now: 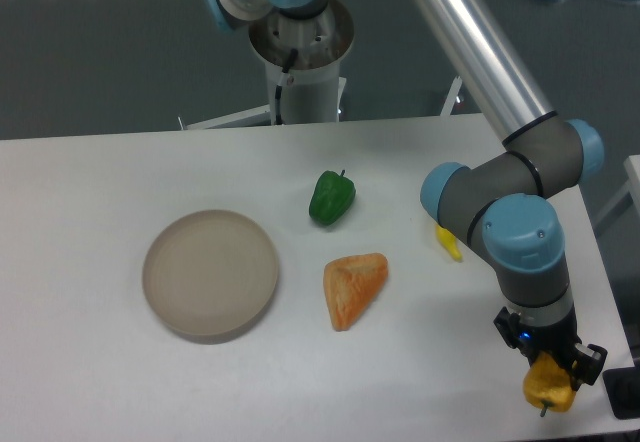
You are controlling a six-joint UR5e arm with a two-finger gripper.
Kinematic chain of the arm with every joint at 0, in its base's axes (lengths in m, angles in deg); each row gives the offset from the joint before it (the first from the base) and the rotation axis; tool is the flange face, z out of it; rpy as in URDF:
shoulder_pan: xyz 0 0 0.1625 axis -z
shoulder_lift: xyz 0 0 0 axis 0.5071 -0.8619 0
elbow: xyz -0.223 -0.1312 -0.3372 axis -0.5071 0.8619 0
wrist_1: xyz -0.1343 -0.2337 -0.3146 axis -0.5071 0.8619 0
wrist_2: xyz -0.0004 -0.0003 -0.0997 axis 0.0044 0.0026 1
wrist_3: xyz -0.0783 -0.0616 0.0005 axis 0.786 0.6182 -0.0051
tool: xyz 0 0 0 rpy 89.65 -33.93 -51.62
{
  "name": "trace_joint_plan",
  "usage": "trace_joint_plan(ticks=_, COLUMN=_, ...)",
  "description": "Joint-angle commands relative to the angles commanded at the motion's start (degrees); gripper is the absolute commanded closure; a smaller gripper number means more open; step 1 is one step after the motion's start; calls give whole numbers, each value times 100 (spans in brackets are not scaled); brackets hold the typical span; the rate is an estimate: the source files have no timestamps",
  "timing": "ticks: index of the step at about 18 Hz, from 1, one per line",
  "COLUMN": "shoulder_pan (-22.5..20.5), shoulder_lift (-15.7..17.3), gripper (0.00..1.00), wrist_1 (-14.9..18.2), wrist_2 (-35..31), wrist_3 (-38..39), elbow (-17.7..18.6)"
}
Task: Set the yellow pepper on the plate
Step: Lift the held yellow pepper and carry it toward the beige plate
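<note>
- Camera view: the gripper point(552, 370) has its jaws clamped on the yellow pepper point(549, 386)
- Yellow pepper is well right of the plate point(210, 274), near the counter point(90, 362) corner

I can read no text, label, brand or number anywhere around the plate point(210, 273), neither on the table point(100, 182) nor on the arm point(500, 202) to its right.

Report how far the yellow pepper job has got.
Done: the two-finger gripper looks closed on the small blocky yellow-orange pepper near the table's right front edge. In hand: the carry leftward. Left: setting it on the round beige plate, which holds nothing yet, far across the table past the orange wedge-shaped food item.
</note>
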Motion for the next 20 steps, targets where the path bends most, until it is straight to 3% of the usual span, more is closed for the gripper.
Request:
trace_joint_plan(ticks=4, shoulder_pan=9, shoulder_lift=61, gripper=69, wrist_1=9, wrist_2=-9, wrist_3=44, elbow=44)
trace_joint_plan(ticks=13, shoulder_pan=105, shoulder_lift=1071, gripper=70, wrist_1=53, wrist_2=96, wrist_3=597, elbow=1159)
trace_joint_plan(ticks=17, shoulder_pan=307, shoulder_lift=1651, gripper=70, wrist_1=158, wrist_2=315, wrist_3=1316, elbow=2002)
trace_joint_plan(ticks=20, shoulder_pan=378, shoulder_lift=2212, gripper=70, wrist_1=167, wrist_2=929, wrist_3=2465, elbow=2730)
